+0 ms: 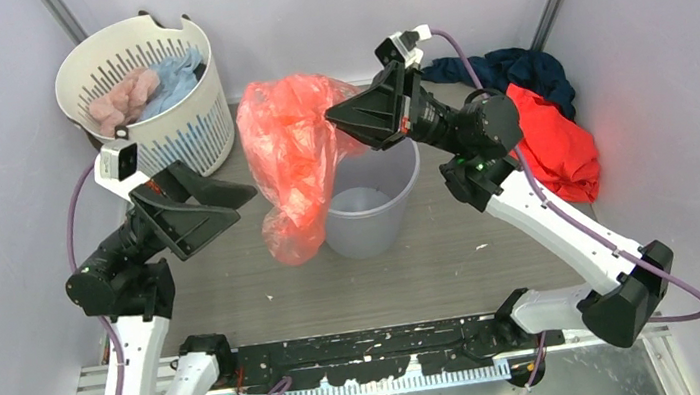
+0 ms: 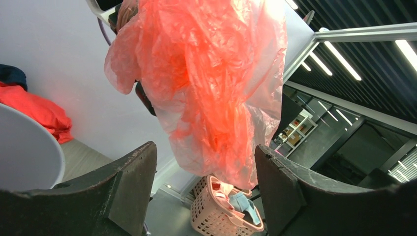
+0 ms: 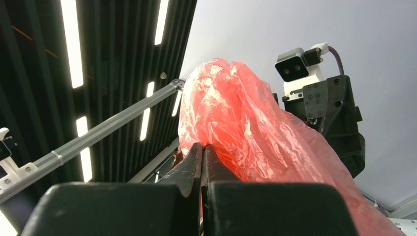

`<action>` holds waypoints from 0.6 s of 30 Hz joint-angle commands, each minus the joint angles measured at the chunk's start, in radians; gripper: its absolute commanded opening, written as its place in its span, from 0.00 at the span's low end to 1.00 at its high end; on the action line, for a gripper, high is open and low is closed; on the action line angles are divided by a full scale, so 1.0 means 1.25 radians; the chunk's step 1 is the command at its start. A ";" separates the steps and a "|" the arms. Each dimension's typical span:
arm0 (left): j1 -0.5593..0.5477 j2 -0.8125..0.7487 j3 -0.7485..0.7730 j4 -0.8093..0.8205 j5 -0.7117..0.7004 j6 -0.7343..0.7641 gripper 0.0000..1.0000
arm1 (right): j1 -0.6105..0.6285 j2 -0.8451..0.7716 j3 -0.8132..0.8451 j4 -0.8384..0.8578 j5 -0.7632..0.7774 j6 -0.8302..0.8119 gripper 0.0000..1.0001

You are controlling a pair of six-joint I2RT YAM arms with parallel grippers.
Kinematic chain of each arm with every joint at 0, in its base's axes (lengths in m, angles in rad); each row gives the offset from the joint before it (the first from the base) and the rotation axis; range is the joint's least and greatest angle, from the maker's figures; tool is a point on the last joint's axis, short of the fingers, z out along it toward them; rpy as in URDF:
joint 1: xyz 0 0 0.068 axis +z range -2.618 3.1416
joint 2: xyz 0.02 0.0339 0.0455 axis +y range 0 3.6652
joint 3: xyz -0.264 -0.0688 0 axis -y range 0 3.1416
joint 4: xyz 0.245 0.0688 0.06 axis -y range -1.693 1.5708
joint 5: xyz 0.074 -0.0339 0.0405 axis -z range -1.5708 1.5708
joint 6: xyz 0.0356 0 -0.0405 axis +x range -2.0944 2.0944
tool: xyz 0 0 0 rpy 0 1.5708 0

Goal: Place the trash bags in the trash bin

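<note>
The translucent red-pink trash bag (image 1: 293, 159) hangs in the air, its lower end hanging free to the left of the light grey trash bin (image 1: 374, 205). My right gripper (image 1: 334, 117) is shut on the bag's upper part above the bin's left rim; the right wrist view shows the jaws pressed together on the film (image 3: 236, 108). My left gripper (image 1: 240, 197) is open and empty, just left of the hanging bag. In the left wrist view the bag (image 2: 211, 83) hangs above the gap between the fingers (image 2: 130, 182), and the bin's rim (image 2: 29, 152) shows at left.
A white slotted laundry basket (image 1: 181, 127) with pink and blue cloth stands at the back left. A red-orange garment (image 1: 556, 142) and a dark blue cloth (image 1: 511, 67) lie at the back right. Grey walls close in both sides.
</note>
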State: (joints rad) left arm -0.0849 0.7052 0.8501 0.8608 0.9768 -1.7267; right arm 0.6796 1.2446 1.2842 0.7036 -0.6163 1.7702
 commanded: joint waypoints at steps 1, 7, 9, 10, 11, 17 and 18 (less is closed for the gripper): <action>-0.004 0.012 0.023 0.048 -0.022 -0.012 0.74 | 0.004 0.009 0.002 0.052 -0.009 0.001 0.01; -0.005 0.041 0.020 0.048 -0.023 0.005 0.74 | 0.004 0.040 -0.009 0.075 -0.008 0.006 0.01; -0.005 0.052 0.014 0.048 -0.023 0.014 0.74 | 0.004 0.047 -0.021 0.089 -0.006 0.011 0.01; -0.005 0.058 0.011 0.048 -0.024 0.017 0.74 | 0.004 0.051 -0.027 0.096 -0.005 0.015 0.01; -0.006 0.064 0.009 0.048 -0.024 0.023 0.74 | 0.005 0.054 -0.033 0.103 -0.005 0.019 0.01; -0.018 0.093 -0.002 0.048 -0.032 0.051 0.74 | 0.010 0.072 -0.050 0.132 -0.007 0.032 0.01; -0.022 0.098 -0.003 0.048 -0.033 0.055 0.74 | 0.012 0.073 -0.052 0.134 -0.008 0.034 0.01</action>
State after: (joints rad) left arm -0.0963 0.8120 0.8471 0.8776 0.9596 -1.6997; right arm 0.6838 1.3376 1.2133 0.7792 -0.6159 1.7950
